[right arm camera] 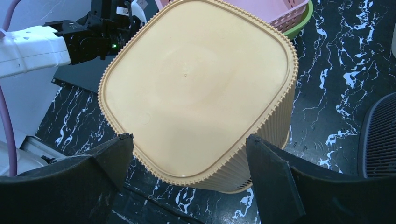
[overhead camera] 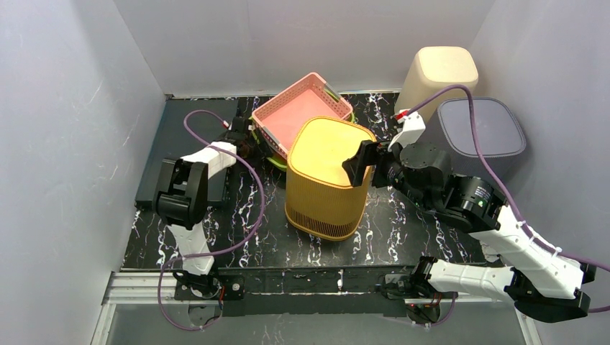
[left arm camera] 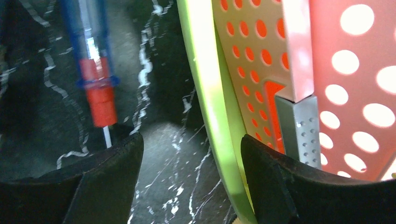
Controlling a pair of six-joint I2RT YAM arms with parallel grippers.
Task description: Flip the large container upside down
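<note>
green tray point(left arm camera: 205, 93) mostly hidden beneath pink basket point(left arm camera: 261, 46); blurred blue-red tool point(left arm camera: 95, 70)

Close over the black marble table point(left arm camera: 163, 84), beside two baskets
Left gripper point(left arm camera: 190, 142) with jaws apart; blue and red pen point(left arm camera: 95, 79) at left, green basket point(left arm camera: 210, 107) rim by right finger, pink basket point(left arm camera: 345, 70) full of holes just beyond, grey post point(left arm camera: 299, 130) against it

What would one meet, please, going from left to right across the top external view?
left arm → yellow container → cream bin → grey bin. The pink basket is left out because it overlaps the container.
</note>
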